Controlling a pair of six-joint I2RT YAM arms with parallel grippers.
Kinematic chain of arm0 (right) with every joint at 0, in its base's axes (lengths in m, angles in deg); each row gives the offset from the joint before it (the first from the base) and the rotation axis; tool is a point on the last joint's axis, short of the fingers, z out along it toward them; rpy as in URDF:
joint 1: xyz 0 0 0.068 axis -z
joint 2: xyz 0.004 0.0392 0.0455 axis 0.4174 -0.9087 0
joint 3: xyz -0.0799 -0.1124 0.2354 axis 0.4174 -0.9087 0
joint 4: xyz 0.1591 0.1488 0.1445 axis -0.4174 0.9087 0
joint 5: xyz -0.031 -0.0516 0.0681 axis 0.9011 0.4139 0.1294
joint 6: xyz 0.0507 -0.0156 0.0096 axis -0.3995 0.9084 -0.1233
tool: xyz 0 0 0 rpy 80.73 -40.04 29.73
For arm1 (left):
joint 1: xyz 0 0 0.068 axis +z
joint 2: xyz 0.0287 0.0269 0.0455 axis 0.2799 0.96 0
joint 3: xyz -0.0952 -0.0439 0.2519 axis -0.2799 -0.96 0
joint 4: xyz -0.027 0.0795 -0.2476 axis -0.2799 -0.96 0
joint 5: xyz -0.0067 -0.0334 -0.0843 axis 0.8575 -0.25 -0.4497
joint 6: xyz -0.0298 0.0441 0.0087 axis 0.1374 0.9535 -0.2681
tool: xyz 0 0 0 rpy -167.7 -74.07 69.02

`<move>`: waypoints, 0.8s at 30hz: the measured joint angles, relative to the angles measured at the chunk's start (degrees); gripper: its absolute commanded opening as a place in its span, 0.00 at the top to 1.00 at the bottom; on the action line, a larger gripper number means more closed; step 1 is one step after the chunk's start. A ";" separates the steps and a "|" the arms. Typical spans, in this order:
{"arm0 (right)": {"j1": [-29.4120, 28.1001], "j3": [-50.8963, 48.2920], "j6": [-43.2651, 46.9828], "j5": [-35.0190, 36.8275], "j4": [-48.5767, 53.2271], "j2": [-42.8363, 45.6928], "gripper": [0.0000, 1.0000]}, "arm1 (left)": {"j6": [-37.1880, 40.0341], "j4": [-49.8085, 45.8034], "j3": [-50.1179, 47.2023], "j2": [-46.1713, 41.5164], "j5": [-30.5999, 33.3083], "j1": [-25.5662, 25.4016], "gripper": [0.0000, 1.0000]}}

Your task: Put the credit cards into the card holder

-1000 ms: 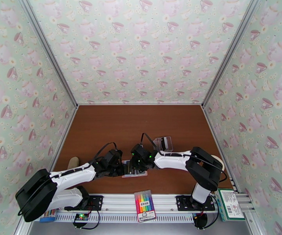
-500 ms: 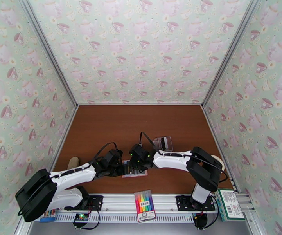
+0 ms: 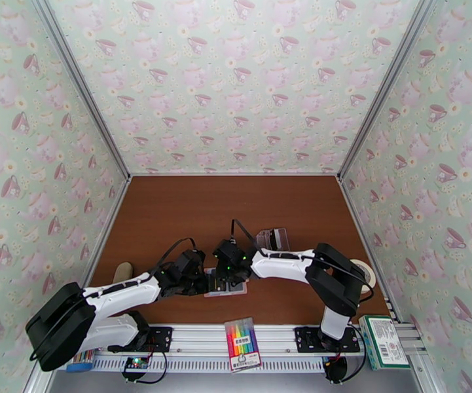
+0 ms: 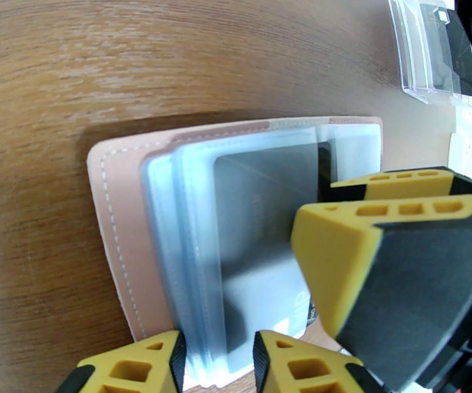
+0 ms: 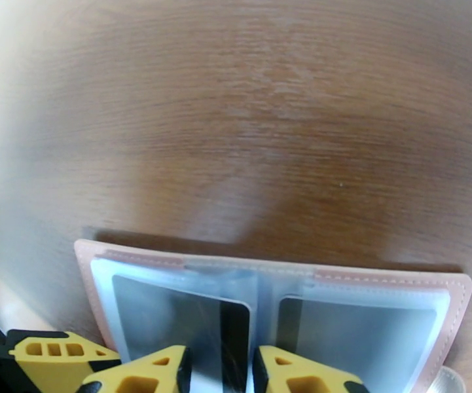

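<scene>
- Top external view: both arms reach to the near middle of the table (image 3: 236,204), about 6 o'clock. There the left gripper (image 3: 203,281) and right gripper (image 3: 228,276) meet almost tip to tip over the wallet (image 3: 237,290).
- From above the wallet is just a pink sliver under the two heads. How either pair of jaws stands cannot be read here.
- At 1 o'clock from the wallet, apart from it, lies a clear box (image 3: 273,239) with something dark inside.
- Left wrist view: the wallet lies open and flat. Its pink stitched cover is toward 9 o'clock, with blue-grey see-through sleeves on top.
- A card (image 4: 262,217) sits in a sleeve and looks grey through the plastic. Its bare dark edge pokes out at 2 o'clock, right by the right gripper's yellow fingers (image 4: 399,185).
- This view also shows that the dark things in the box, at 1 o'clock, are cards (image 4: 457,54).
- The left gripper's fingers show at 6 o'clock with a narrow gap, and the sleeves' near edge runs into that gap. I cannot tell whether they pinch it or merely straddle it.
- Right wrist view: both halves of the wallet and the fold between them are visible, which the left wrist camera does not give.
- A dark strip of card lies in the narrow gap between the right fingers at 6 o'clock. The gap looks wider than the strip, so I cannot tell if it is gripped.
- At 8 o'clock one finger (image 5: 46,352) of the left gripper sits by the wallet's corner.
</scene>
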 measured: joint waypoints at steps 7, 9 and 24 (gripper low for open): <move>-0.02 0.66 0.04 0.50 1.11 -0.04 0.68 | 0.00 0.33 0.00 0.02 0.00 0.00 0.64; -0.07 0.81 0.24 0.63 1.33 -0.11 0.69 | 0.00 0.33 0.00 0.02 0.00 0.00 0.64; -1.03 2.67 0.87 1.62 3.21 -1.27 0.71 | 0.00 -0.17 0.00 0.00 0.00 0.00 0.64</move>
